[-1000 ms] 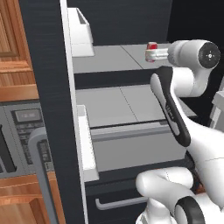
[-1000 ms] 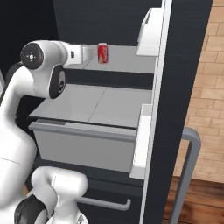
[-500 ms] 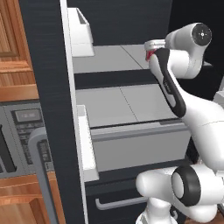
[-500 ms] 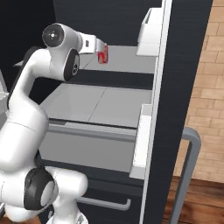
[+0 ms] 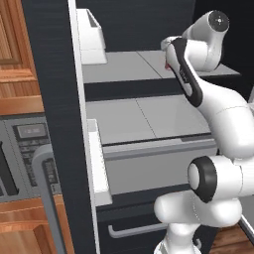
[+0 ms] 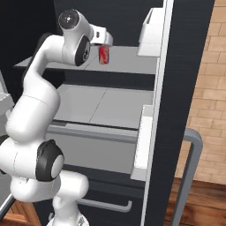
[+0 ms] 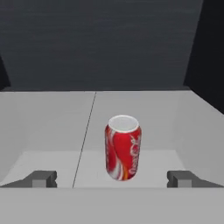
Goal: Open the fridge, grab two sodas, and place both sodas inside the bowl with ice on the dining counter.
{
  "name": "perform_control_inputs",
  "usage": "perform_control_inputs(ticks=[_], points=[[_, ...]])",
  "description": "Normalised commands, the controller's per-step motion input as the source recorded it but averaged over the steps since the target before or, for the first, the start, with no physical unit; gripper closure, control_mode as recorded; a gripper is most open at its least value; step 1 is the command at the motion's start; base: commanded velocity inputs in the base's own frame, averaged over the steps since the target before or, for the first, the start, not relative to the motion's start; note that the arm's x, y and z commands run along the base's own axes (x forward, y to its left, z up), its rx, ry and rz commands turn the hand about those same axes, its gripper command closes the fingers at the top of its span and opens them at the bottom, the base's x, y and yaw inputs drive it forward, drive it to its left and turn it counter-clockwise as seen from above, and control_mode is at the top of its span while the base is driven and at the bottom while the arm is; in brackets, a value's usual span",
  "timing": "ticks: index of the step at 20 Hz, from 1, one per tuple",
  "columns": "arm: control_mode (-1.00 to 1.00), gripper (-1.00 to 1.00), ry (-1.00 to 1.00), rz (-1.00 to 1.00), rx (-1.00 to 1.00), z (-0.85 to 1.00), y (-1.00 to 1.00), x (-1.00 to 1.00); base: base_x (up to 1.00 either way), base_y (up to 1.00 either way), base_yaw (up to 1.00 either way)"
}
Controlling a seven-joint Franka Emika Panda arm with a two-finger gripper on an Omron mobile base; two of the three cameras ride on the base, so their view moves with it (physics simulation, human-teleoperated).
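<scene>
On the upper fridge shelf, gripper is above the soda can, jaws spread wide, 1 fingertip on each side of it, nothing gripped. Can stands upright on the grey shelf, just ahead of the tips and roughly centred in the gap, not touching either.

From the right base camera, the hand sits just above the red can, up near the top of the shelf. Left base camera shows only a sliver of red behind the forearm.

Fridge door is swung open with its bin visible, so step 1 looks done. Lower shelf and drawer hold no cans that I can see.

Progress, my read: early. 0 of 2 sodas grabbed. Left: ease forward, clamp this can, carry to the bowl, then repeat for soda 2. Can't see a 2nd can from here.
</scene>
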Motion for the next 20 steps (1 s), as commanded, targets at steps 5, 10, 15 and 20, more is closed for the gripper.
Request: perform_control_inputs(ticks=[5, 10, 15, 20], points=[[-1.0, -1.0, 0.05, 0.0, 0.0, 0.0, -0.1, 0.42, 0.0, 0.0, 0.0], [-1.0, -1.0, 0.05, 0.0, 0.0, -0.02, -0.09, 0.35, 0.0, 0.0, 0.0], [-1.0, -1.0, 0.04, 0.0, 0.0, -0.08, -0.03, 0.23, 0.0, 0.0, 0.0], [-1.0, -1.0, 0.04, 0.0, 0.0, -0.23, -0.02, 0.2, 0.0, 0.0, 0.0]])
